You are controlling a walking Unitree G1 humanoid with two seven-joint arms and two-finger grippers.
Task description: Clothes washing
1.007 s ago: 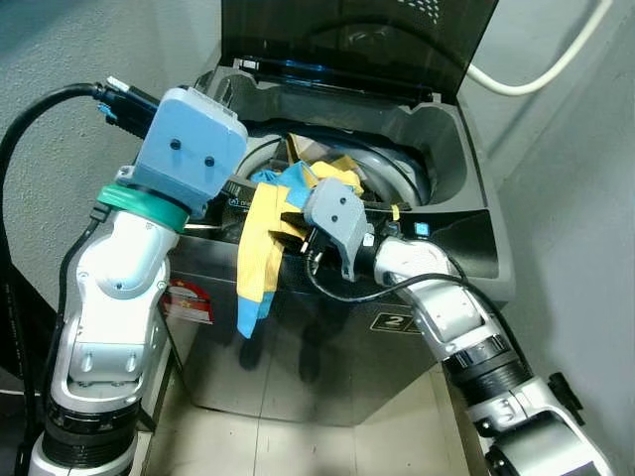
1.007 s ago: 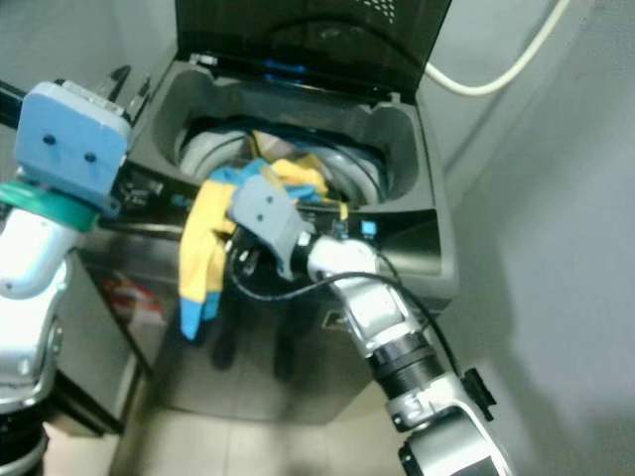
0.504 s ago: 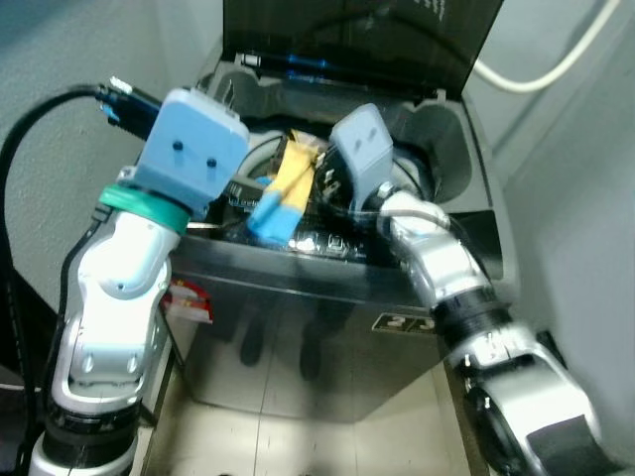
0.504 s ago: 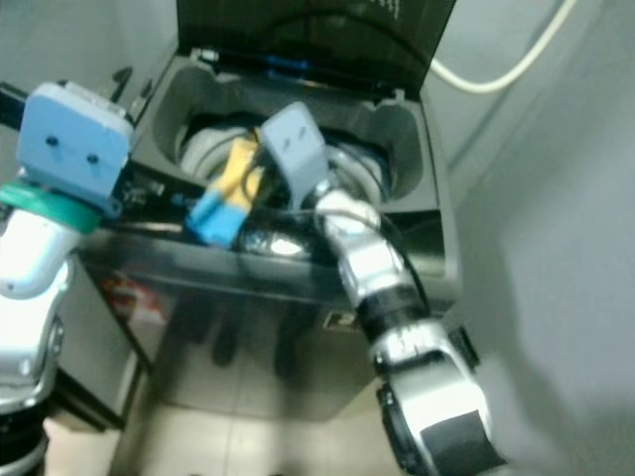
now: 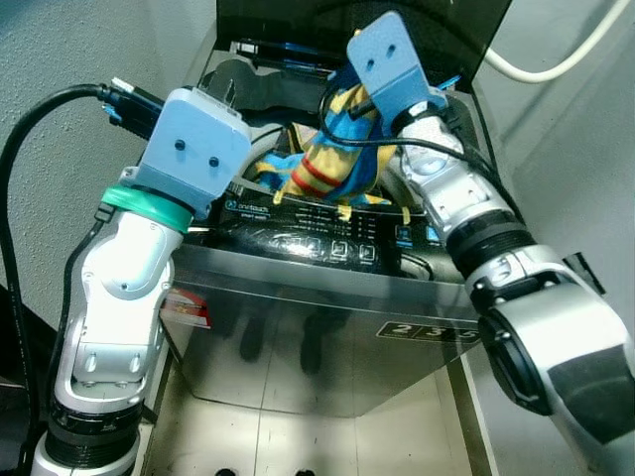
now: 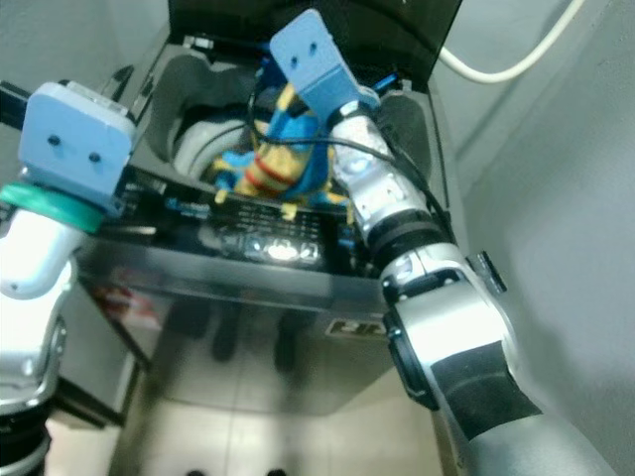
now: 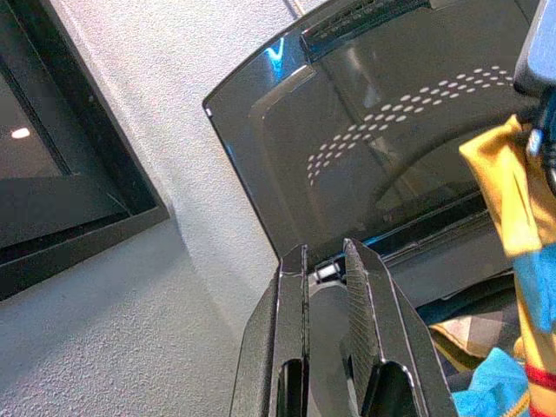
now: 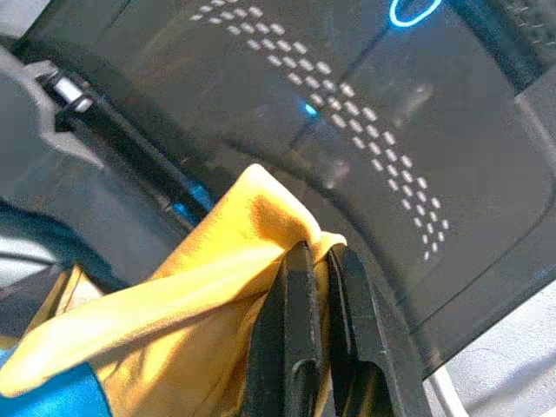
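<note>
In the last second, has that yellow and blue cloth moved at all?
Yes. The cloth hung down the washing machine's front; the right gripper has lifted it above the open tub, toward the lid.

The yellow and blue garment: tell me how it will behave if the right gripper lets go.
The garment looks limp: it hangs in folds from the right gripper, pinched by one corner. Released, it would probably drop into the washer drum below, though an edge draped on the rim might snag. It seems light.

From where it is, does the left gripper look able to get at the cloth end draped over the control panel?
Probably yes: the left gripper, fingers nearly together and empty, sits beside the drum, nothing between it and the garment.
</note>
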